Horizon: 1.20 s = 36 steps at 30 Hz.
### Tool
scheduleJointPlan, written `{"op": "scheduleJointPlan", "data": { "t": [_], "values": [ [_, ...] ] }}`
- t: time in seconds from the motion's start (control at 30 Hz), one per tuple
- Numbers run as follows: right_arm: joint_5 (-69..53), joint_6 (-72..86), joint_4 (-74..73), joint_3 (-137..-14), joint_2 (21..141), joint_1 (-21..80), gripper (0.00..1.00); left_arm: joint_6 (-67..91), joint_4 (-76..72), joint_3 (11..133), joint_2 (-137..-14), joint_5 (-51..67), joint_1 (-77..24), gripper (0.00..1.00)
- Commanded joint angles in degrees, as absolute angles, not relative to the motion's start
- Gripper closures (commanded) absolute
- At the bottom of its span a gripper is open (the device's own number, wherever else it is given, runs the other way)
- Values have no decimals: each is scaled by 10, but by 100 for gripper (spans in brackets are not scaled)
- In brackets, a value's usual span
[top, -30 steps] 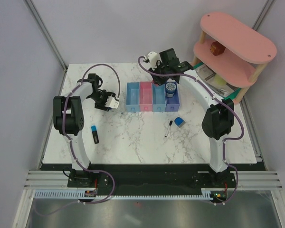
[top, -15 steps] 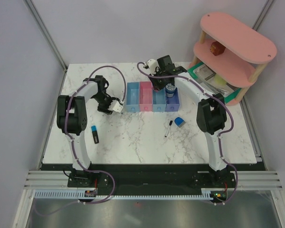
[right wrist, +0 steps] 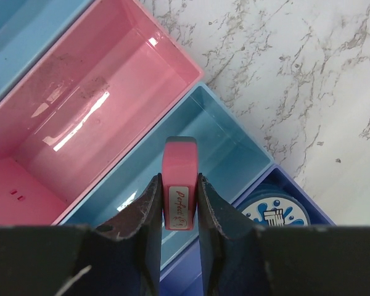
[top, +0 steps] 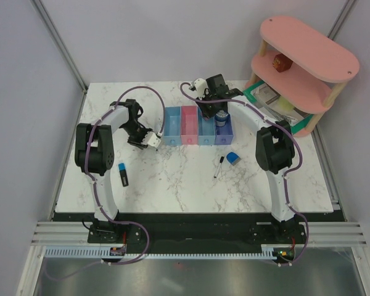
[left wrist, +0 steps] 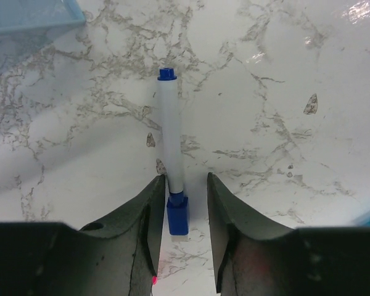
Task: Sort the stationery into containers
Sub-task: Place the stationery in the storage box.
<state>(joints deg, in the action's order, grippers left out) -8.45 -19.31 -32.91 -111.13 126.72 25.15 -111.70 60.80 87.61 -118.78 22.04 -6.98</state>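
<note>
Over blue bin [right wrist: 229, 143]: right gripper [right wrist: 179, 182] is clamping pink eraser [right wrist: 179, 159] | left gripper [left wrist: 185, 177] is straddling white pen [left wrist: 171, 123], jaws apart

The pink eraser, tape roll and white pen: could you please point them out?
pink eraser [right wrist: 178, 203], right wrist view, label
tape roll [right wrist: 274, 213], right wrist view, top
white pen [left wrist: 171, 132], left wrist view, barrel
</note>
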Motion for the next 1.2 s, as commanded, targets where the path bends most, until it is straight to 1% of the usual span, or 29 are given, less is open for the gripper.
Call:
{"op": "scheduleJointPlan", "data": {
  "t": [0.0, 0.1, 0.17, 0.23, 0.3, 0.37, 0.4, 0.47, 0.57, 0.63, 0.7, 0.77, 0.8, 0.87, 0.9, 1.0, 1.17],
  "values": [
    [-74, -195, -309, -1113, 1280, 249, 80, -1106, 619, 861, -1209, 213, -75, 62],
    [-70, -199, -308, -1114, 1293, 249, 81, -1101, 620, 858, -1208, 209, -76, 75],
    [-68, -202, -308, -1114, 1298, 249, 80, -1096, 621, 854, -1207, 207, -77, 76],
    [-68, -204, -308, -1115, 1306, 249, 80, -1093, 621, 851, -1202, 209, -77, 81],
    [-66, -205, -308, -1121, 1317, 249, 80, -1092, 621, 848, -1200, 211, -77, 83],
    [-62, -207, -308, -1128, 1323, 250, 80, -1090, 621, 846, -1195, 212, -78, 89],
    [-61, -207, -308, -1130, 1328, 250, 80, -1089, 621, 846, -1194, 213, -78, 94],
    [-58, -206, -308, -1136, 1332, 249, 80, -1078, 621, 848, -1187, 216, -80, 98],
    [-59, -206, -309, -1141, 1332, 249, 77, -1063, 621, 850, -1171, 232, -80, 98],
    [-60, -205, -309, -1143, 1332, 250, 72, -1050, 621, 849, -1163, 245, -80, 98],
    [-59, -204, -311, -1142, 1329, 250, 62, -1040, 622, 849, -1152, 256, -80, 98],
    [-58, -203, -311, -1142, 1324, 250, 57, -1026, 623, 849, -1141, 263, -80, 98],
    [-56, -203, -312, -1142, 1322, 249, 51, -1014, 624, 851, -1137, 271, -80, 98],
    [-56, -203, -313, -1141, 1312, 249, 47, -1000, 625, 853, -1128, 279, -80, 98],
    [-56, -203, -314, -1141, 1308, 249, 43, -990, 625, 856, -1122, 286, -80, 98],
    [-55, -200, -316, -1141, 1293, 250, 38, -970, 627, 862, -1108, 296, -80, 98],
    [-47, -193, -329, -1144, 1253, 250, 35, -919, 628, 884, -1092, 308, -79, 98]
  ]
}}
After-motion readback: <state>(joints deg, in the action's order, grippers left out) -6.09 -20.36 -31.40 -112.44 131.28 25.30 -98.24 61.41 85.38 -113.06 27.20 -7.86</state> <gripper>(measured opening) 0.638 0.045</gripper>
